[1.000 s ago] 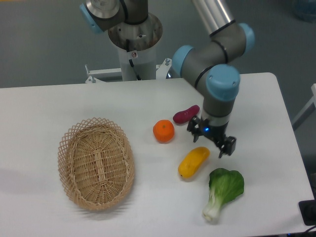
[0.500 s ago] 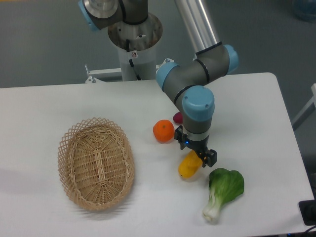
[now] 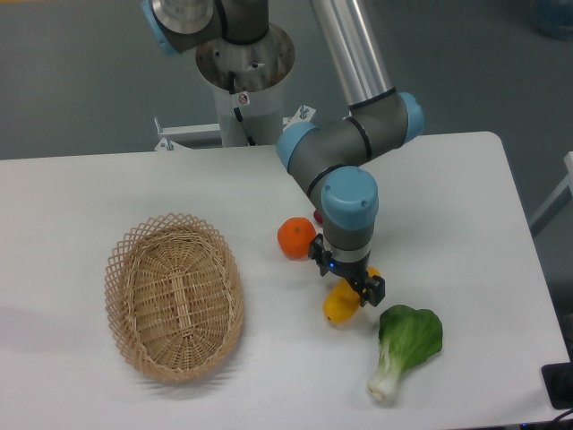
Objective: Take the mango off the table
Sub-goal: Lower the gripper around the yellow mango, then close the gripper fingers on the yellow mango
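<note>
2 fingers of the gripper (image 3: pixel 347 279) stand apart, straddling the mango (image 3: pixel 338 305) on the table (image 3: pixel 466 224) (fruit partly hidden), with an orange (image 3: pixel 296 237) at its 10 o'clock.

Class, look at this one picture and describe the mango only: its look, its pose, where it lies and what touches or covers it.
The mango is a smooth, glossy yellow-orange fruit, elongated and lying flat on the white table, angled from lower left to upper right. Only its lower left end and a sliver at the upper right show; the gripper stands over its middle, one finger on each side. Whether the fingers press on it cannot be told. The orange lies up-left of it and the bok choy down-right, both apart from it.
</note>
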{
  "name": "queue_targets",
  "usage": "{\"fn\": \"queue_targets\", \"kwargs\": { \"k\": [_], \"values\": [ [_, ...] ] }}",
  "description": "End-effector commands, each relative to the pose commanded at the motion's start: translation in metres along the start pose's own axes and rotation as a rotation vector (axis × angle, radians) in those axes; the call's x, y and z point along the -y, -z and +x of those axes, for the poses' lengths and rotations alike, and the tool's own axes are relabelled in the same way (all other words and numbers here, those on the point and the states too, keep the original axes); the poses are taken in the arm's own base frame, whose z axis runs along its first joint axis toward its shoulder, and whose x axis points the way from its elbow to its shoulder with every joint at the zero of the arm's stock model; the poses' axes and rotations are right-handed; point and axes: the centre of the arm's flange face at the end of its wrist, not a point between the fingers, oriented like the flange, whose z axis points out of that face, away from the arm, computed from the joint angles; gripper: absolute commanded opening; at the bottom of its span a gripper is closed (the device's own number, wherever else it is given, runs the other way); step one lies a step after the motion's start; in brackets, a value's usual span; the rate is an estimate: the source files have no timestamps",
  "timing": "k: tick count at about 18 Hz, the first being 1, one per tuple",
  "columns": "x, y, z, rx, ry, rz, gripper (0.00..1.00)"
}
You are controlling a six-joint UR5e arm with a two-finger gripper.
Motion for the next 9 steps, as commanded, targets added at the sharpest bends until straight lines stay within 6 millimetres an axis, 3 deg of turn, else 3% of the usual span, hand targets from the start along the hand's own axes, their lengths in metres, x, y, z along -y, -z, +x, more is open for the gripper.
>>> {"fn": "queue_targets", "kwargs": {
  "k": [2, 3, 5, 9],
  "values": [
    [0.0005, 0.0012, -0.0013, 0.004, -0.004, 0.002, 0.67],
    [0.0005, 0.0022, -0.0014, 0.006, -0.007, 0.002, 0.63],
    [0.0009, 0.0033, -0.0025, 0.009, -0.007, 0.003, 0.56],
    [0.0015, 0.0076, -0.0043, 0.016, -0.009, 0.006, 0.53]
  ]
}}
